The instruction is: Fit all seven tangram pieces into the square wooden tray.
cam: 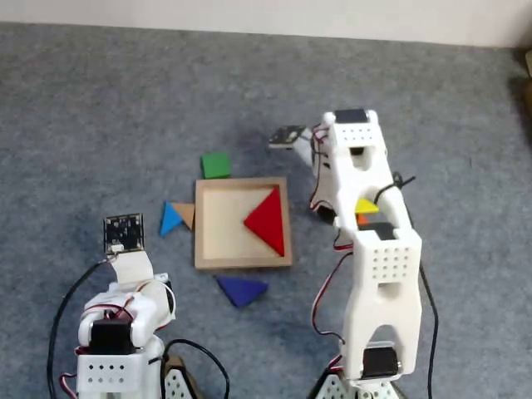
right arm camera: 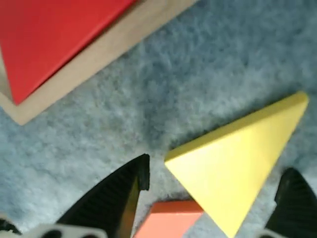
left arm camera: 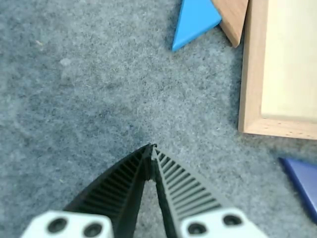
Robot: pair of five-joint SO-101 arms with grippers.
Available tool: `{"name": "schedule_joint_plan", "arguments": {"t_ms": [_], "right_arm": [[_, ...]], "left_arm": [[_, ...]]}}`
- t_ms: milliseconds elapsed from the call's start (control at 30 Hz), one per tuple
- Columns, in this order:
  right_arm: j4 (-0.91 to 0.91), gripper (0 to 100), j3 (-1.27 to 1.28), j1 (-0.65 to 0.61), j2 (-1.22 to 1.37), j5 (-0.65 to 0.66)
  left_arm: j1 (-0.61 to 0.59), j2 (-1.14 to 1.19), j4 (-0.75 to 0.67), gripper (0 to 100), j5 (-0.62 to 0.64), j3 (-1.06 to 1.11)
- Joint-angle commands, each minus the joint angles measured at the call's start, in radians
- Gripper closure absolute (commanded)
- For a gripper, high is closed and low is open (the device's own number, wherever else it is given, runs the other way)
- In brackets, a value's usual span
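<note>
Nearest the arms' bases, the left claw [left arm camera: 151,148] hangs low over the grey felted tabletop [left arm camera: 74,89], its 2 ribbed fingers pressed together on nothing. Seen from above, it sits near and left of the square wooden tray [cam: 243,263]. The dark blue triangle [cam: 241,289] lies just off the tray's near edge. A little farther out, the light blue triangle [cam: 169,218] touches the tan piece [cam: 184,214], which lies against the tray's left outer side. On the other side of the tray, the right claw [right arm camera: 218,183] is spread wide over the yellow triangle [right arm camera: 237,168]. That piece lies flat between the 2 fingers, with a gap of tabletop visible beside each, so it is straddled and not gripped. The orange piece [right arm camera: 168,215] lies just beside the yellow one, on the side toward the claw's base; whether they touch I cannot tell. Inside the tray lies 1 piece, the red triangle [cam: 268,220], set along the right wall. Farthest out, the green square [cam: 216,165] rests just beyond the tray's far edge, close to its far-left corner.
</note>
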Motion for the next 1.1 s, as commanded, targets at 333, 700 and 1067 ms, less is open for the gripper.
{"name": "schedule_joint_plan", "arguments": {"t_ms": [333,700,1067], "right_arm": [[-0.085,67.5,-0.001,0.013,-0.010,-0.006],[-0.084,69.1,0.012,0.015,0.102,-0.006],[-0.082,74.1,-0.030,0.030,0.140,-0.006]], "left_arm": [[0.018,-0.051,0.002,100,0.002,0.019],[0.018,-0.051,0.002,100,0.002,0.019],[0.018,-0.051,0.002,100,0.002,0.019]]}}
